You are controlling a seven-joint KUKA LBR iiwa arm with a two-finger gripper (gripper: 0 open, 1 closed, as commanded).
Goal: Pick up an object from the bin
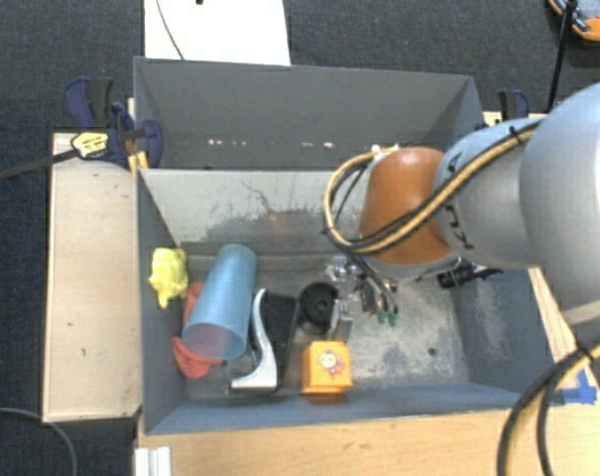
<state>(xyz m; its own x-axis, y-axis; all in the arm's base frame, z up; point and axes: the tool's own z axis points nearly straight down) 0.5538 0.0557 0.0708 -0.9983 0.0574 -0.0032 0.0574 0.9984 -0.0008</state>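
Note:
My gripper (359,291) hangs low in the middle of the bin, below the arm's orange cover. Just to its left lies a small black round thing (319,303), touching or almost touching the gripper's metal parts. In front of it, near the bin's front wall, stands an orange block with a cartoon face (326,369). A black flat piece (279,319) lies left of the round thing, with a white-grey curved bracket (259,357) beside it.
A light blue cup (222,300) lies on its side at the left, over a red thing (189,357). A yellow soft toy (168,275) sits against the left wall. The bin floor to the gripper's right is bare grey metal.

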